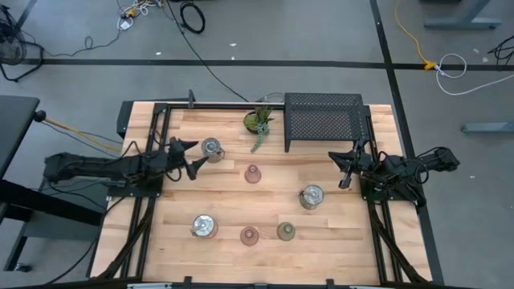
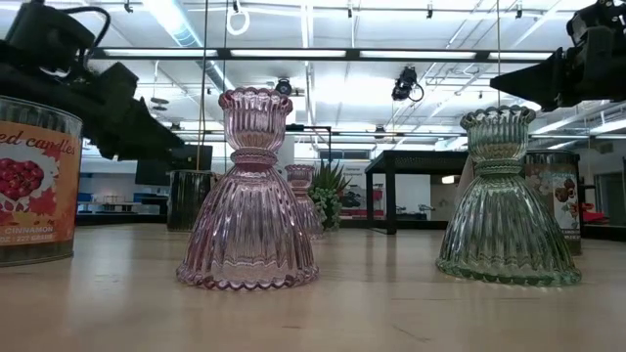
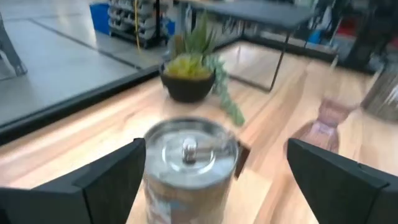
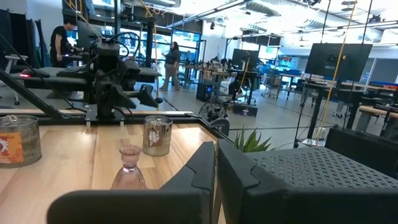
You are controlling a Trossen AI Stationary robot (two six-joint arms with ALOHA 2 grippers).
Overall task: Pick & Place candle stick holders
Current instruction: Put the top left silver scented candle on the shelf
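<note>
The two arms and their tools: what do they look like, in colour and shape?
Both arms are dark, almost black, built of jointed segments with black cables along them. The left tool has two flat, wedge-shaped black fingers that taper to pointed tips. The right tool has the same matte black fingers, with smooth angular faces. No markings show.

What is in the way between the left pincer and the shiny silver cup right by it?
Nothing visible. The left pincer is open, and the silver cup sits right at its fingertips, partly between them in the left wrist view. The potted plant and a pink glass holder stand farther off, beyond the cup.
</note>
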